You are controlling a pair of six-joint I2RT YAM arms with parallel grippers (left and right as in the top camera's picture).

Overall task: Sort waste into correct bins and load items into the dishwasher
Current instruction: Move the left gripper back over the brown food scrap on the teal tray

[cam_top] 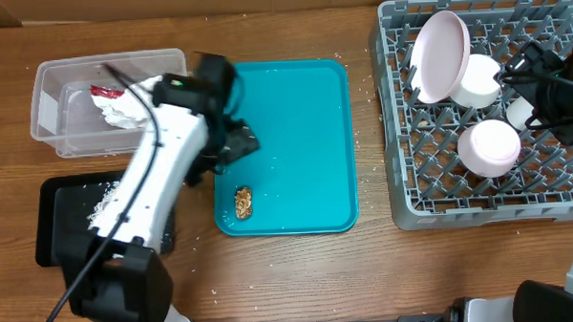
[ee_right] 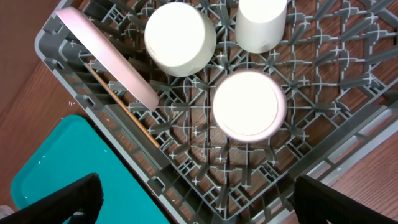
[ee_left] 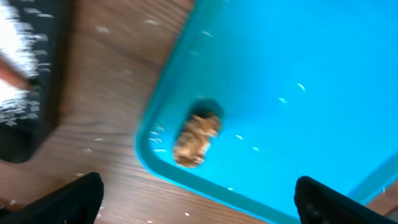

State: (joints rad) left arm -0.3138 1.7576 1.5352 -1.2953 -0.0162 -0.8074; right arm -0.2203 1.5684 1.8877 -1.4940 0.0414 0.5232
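Dishes stand in the grey rack (cam_top: 392, 129), just to the right of the teal tray (cam_top: 304, 122). A plate (cam_top: 440, 43) leans on its edge among the pegs in the rack corner nearest the tray's far end. One bowl (cam_top: 477, 80) is touching the plate on the side away from the tray. A second bowl (cam_top: 490, 146) sits nearer the tray's front end, and a cup (cam_top: 521, 112) is farther from the tray than either bowl.

The right fingers (ee_right: 62, 202) hang above the rack on the tray side, spread wide with nothing between them.

On the teal tray itself lies a brown chunk (cam_top: 243, 202), close to its front left corner, with a few white grains scattered around it. The left fingers (ee_left: 74, 199) hover over that corner, parted wide and holding nothing. The chunk sits below the gap between them.

To the left of the tray, at its far end, a clear tub (cam_top: 50, 102) holds a red wrapper (cam_top: 105, 91) and a crumpled napkin (cam_top: 122, 111), which touch each other. Also left of the tray, at its front end, a black bin (cam_top: 60, 236) holds a patch of rice (cam_top: 102, 201); the left arm covers part of it.

Stray grains dot the wooden surface (cam_top: 300, 275) around the tray's edges.
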